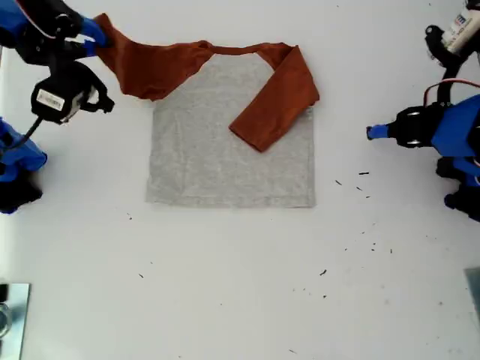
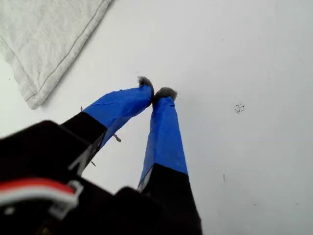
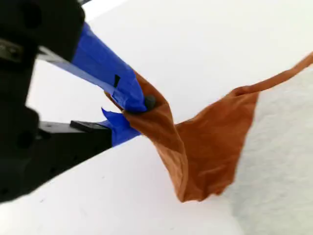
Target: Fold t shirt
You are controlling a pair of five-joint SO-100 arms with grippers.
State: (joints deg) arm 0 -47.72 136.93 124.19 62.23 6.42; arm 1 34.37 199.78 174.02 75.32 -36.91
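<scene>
Small raglan t shirt [image 1: 225, 142] with light heather-grey body and rust-orange sleeves lies flat mid white bench [image 1: 240, 300], print not visible; one orange sleeve [image 1: 274, 101] folded across the body on the exterior view's right. My second gripper [image 3: 129, 112], at the exterior view's upper left, jaws pinching the other sleeve [image 3: 195, 147], lifted off the bench. My first gripper [image 2: 156, 92], exterior view's right, jaws pressed together, empty, apart from the shirt

Counted: 1 t shirt [image 1: 225, 142], w/ 2 rust sleeves; 2 arms, 2 grippers; 1 table [image 1: 240, 300].
</scene>
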